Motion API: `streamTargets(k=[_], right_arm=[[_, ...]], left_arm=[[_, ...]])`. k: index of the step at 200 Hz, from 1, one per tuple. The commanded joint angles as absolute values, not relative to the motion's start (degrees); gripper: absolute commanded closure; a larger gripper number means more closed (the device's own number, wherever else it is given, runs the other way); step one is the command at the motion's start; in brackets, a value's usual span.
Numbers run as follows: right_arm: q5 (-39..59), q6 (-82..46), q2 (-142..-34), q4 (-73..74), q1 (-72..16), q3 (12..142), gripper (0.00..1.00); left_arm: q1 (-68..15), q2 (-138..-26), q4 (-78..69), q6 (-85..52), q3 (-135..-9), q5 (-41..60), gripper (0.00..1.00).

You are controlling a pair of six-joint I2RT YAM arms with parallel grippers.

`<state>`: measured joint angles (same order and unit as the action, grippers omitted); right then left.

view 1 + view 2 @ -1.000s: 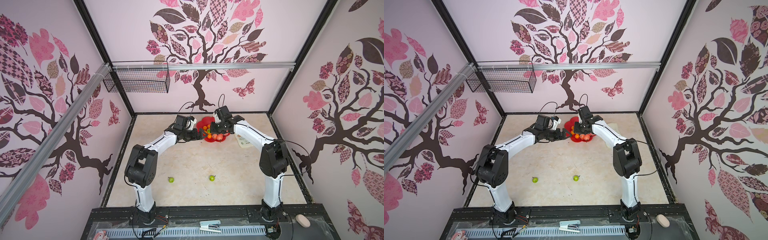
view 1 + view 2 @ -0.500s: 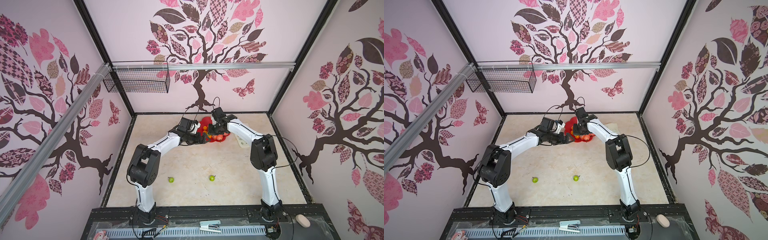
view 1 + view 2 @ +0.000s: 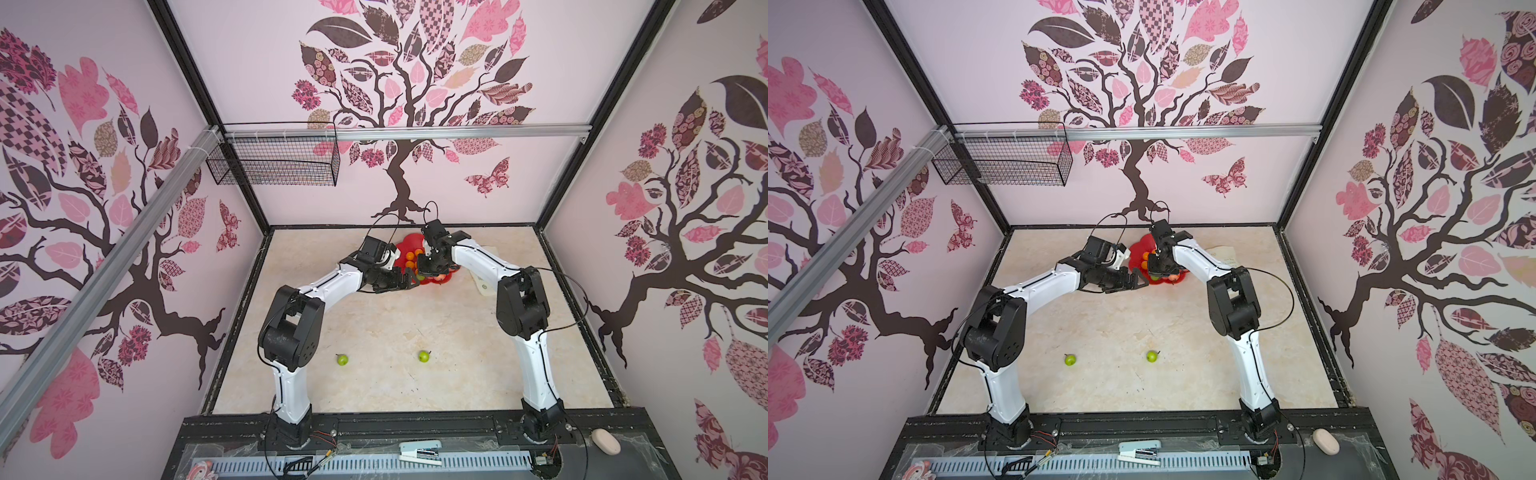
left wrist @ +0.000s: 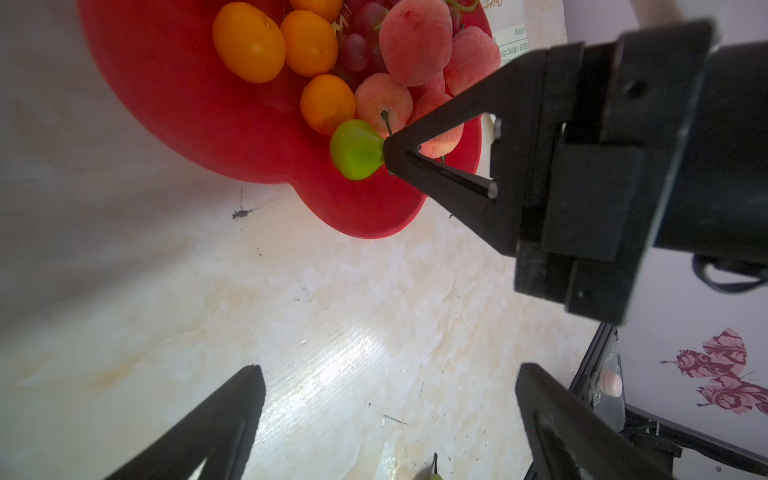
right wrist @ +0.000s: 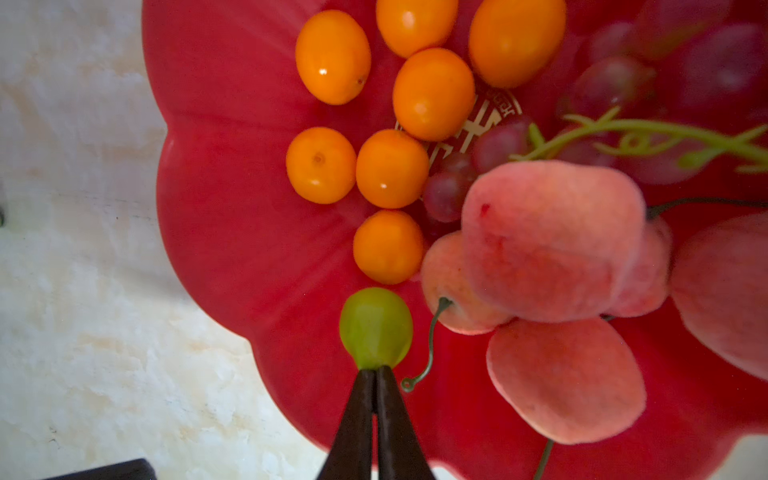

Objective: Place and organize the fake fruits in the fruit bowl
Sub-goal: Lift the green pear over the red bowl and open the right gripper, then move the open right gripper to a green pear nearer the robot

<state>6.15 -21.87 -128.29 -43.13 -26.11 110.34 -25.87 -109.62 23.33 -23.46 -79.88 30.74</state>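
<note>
The red fruit bowl (image 5: 232,208) (image 4: 174,91) stands at the back of the table, in both top views (image 3: 409,243) (image 3: 1138,251). It holds orange fruits (image 5: 432,93), pink peaches (image 5: 548,241) and dark red grapes (image 5: 611,83). My right gripper (image 5: 376,372) (image 3: 422,274) is shut at the narrow stem end of a green fruit (image 5: 376,328) (image 4: 355,149) lying inside the bowl's near rim. My left gripper (image 4: 390,374) (image 3: 409,280) hangs open over bare table just in front of the bowl. Two more green fruits (image 3: 342,360) (image 3: 423,356) lie on the near table.
A printed paper packet (image 3: 1223,255) lies right of the bowl, partly under the right arm. A black wire basket (image 3: 274,162) hangs on the back left rail. A stapler (image 3: 419,451) and a pale oval object (image 3: 605,440) rest on the front ledge.
The right arm swung left and lowered its gripper with the green fruit to the bowl's near rim. The left gripper pushed right, up to the bowl's front edge, still open.
</note>
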Motion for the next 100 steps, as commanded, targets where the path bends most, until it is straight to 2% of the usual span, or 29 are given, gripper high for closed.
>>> streamTargets(k=[1,28,60,100], right_arm=[[5.79,-21.45,-128.47,-44.85,-25.92,113.09,0.85],[5.34,-21.36,-125.56,-44.87,-25.92,112.58,0.76],[4.79,-21.38,-119.48,-43.85,-25.93,108.59,0.73],[7.09,-23.17,-106.38,-36.56,-26.07,93.21,0.72]], left_arm=[[-25.81,-109.96,24.00,-22.10,-83.06,30.45,0.02],[-25.84,-108.76,24.86,-21.88,-82.90,30.44,0.02],[-26.36,-104.73,25.82,-22.98,-80.74,29.06,0.02],[-28.08,-97.09,29.54,-23.80,-77.08,26.13,0.02]])
